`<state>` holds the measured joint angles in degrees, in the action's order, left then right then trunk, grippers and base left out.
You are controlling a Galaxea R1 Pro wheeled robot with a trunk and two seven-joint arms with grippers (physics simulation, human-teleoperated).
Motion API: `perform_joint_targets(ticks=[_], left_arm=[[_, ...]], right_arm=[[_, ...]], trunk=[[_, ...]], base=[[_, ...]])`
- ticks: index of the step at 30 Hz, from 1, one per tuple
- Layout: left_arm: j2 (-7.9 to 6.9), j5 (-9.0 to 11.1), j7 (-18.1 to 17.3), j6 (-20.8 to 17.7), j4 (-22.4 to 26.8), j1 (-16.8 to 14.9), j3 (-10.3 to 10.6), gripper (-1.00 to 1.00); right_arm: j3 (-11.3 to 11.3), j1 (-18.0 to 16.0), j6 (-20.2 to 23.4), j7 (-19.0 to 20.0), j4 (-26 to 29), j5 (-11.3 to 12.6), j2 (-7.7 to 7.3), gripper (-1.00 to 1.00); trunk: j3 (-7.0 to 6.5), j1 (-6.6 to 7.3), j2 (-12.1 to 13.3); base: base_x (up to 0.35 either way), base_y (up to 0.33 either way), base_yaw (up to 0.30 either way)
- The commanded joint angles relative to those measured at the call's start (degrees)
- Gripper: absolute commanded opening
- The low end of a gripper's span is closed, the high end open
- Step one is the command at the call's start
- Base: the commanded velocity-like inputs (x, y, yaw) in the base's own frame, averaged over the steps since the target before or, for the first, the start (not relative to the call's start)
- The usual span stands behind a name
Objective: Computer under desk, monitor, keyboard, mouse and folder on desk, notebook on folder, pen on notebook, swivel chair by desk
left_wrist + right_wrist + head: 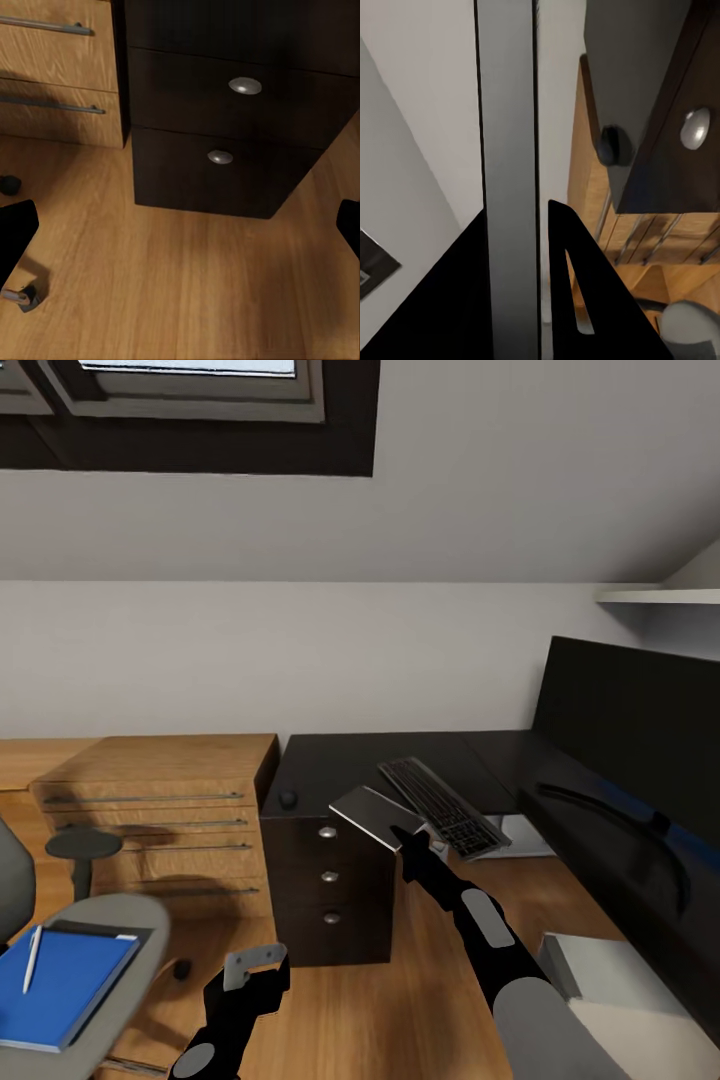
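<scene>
My right gripper [405, 842] is shut on the thin grey notebook [372, 813], holding it tilted over the front corner of the black-topped desk [330, 760]. In the right wrist view the notebook [508, 172] shows edge-on between the fingers [585, 300]. On the desk lie the keyboard [442, 806] and the small black mouse [288, 798], also seen as the mouse [615, 145]. The monitor [640, 750] stands at the right. The blue folder [62, 985] lies on the swivel chair's seat [125, 920] with the pale pen [32, 958] on it. My left gripper [253, 967] hangs open low over the floor.
The low light-wood cabinet [160, 815] stands left of the desk's drawer unit [330, 880], whose drawers [225, 112] face my left gripper [184, 232]. A pale grey box [600, 975] sits on the wooden floor at the lower right. A chair armrest [82, 845] stands before the cabinet.
</scene>
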<state>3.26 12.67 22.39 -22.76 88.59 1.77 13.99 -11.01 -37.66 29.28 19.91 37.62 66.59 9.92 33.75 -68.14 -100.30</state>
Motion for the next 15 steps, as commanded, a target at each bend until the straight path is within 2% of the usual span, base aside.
perform_joint_targets(ticks=[1, 10, 15], left_arm=[[-0.03, 0.60, 0.46, -0.14, 0.07, -0.01, 0.07, 1.00], [-0.01, 0.60, 0.44, -0.10, 0.09, -0.01, 0.08, 1.00], [-0.01, 0.60, 0.46, -0.11, 0.09, -0.01, 0.12, 1.00]], right_arm=[[-0.36, -0.05, 0.53, -0.01, 0.00, 0.32, 0.08, -1.00], [-0.32, -0.05, 0.52, -0.04, -0.08, 0.38, 0.08, -1.00], [-0.32, -0.05, 0.52, -0.05, -0.09, 0.38, 0.08, -1.00]], trunk=[[0.05, -0.03, -0.02], [0.05, -0.03, -0.02], [0.05, -0.03, -0.02]], base=[[0.299, 0.066, 0.000], [0.248, 0.146, 0.000], [0.081, 0.061, 0.000]])
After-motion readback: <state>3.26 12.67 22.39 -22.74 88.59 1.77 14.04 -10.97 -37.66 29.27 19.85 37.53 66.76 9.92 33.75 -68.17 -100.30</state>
